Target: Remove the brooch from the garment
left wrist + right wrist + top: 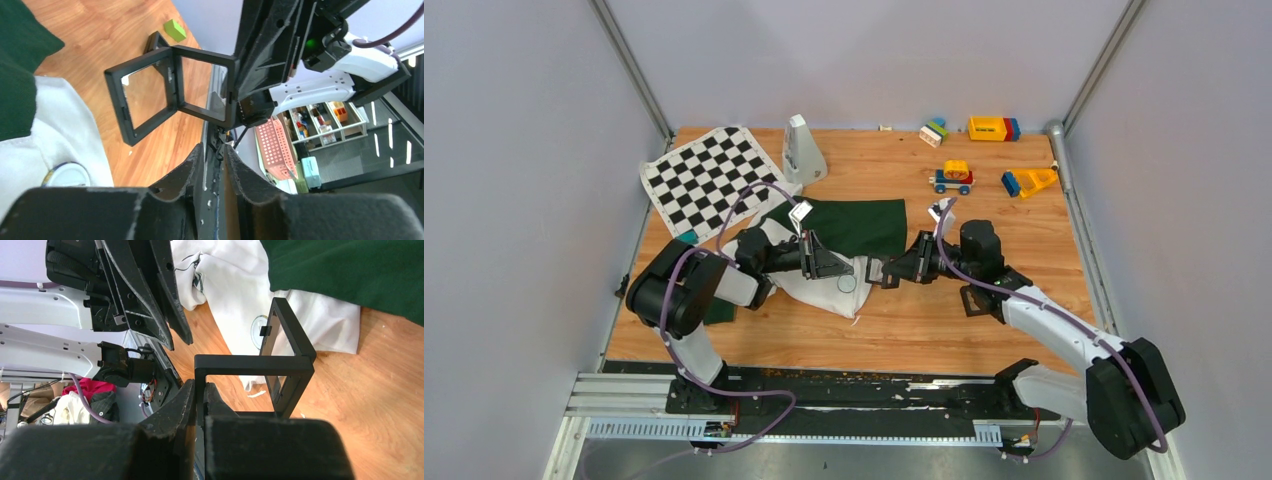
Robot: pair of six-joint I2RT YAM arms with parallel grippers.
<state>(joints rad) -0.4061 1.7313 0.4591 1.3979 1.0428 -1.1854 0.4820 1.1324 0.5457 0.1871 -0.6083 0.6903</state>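
Wooden table (924, 320) carries one garment (854, 225); right gripper (200, 387) clamps one hinged black frame (250, 362); left gripper (214, 150) nearly closed, grasp indiscernible; only overhead shows one chequered mat (709, 175).

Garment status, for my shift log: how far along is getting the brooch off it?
Done: nothing certain; I cannot pick out the brooch. In hand: the right gripper clamps an open black frame case, the left gripper nearly shut beside it. Left: a round disc lies on the garment, possibly the brooch.
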